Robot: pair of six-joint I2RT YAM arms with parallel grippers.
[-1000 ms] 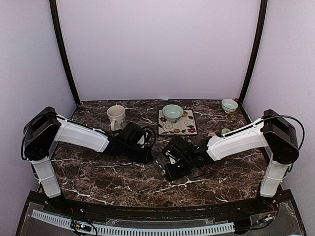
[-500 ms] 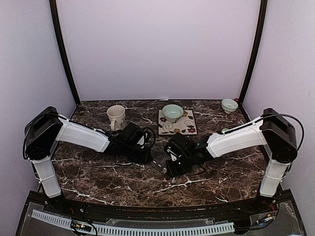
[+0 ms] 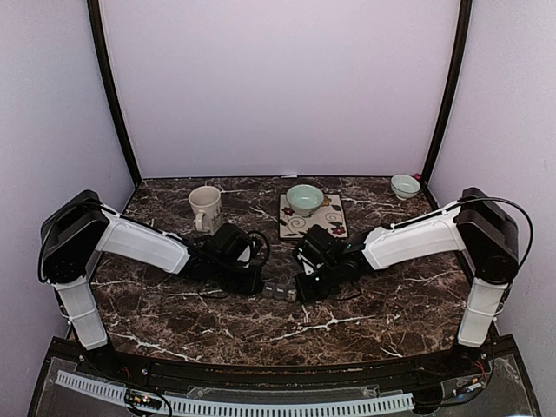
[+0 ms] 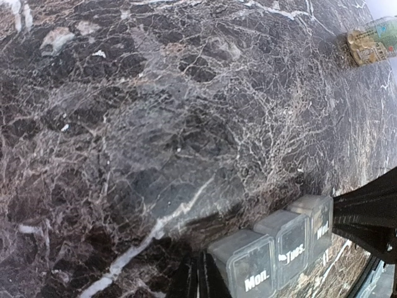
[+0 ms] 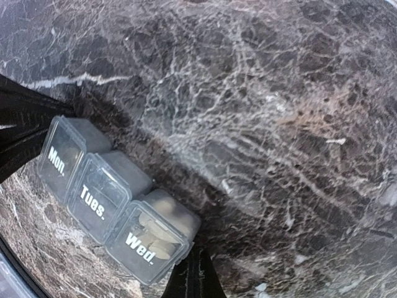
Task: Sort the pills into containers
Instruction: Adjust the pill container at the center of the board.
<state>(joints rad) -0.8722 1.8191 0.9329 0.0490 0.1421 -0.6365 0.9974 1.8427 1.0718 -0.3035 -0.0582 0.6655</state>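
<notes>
The containers (image 3: 280, 289) are a clear plastic strip of three lidded compartments marked Mon., Tues. and Wed., lying on the marble table (image 3: 174, 313) between my two grippers. All three lids are down. Tan pills (image 5: 154, 234) show through the Wed. lid. My left gripper (image 3: 253, 281) is shut, its tips (image 4: 198, 276) close beside the Mon. end of the containers (image 4: 279, 245). My right gripper (image 3: 304, 287) is shut too, its tips (image 5: 195, 273) close against the Wed. end of the containers (image 5: 102, 186). Neither holds anything.
A cream mug (image 3: 205, 207) stands at the back left. A pale green bowl (image 3: 304, 198) sits on a patterned tile (image 3: 326, 224) at the back centre. A smaller bowl (image 3: 405, 185) is in the back right corner. A small bottle (image 4: 372, 40) lies farther off.
My right gripper has moved back a little, up to the strip's right end. The strip has turned from slanted to nearly level. My left gripper shifted slightly.
</notes>
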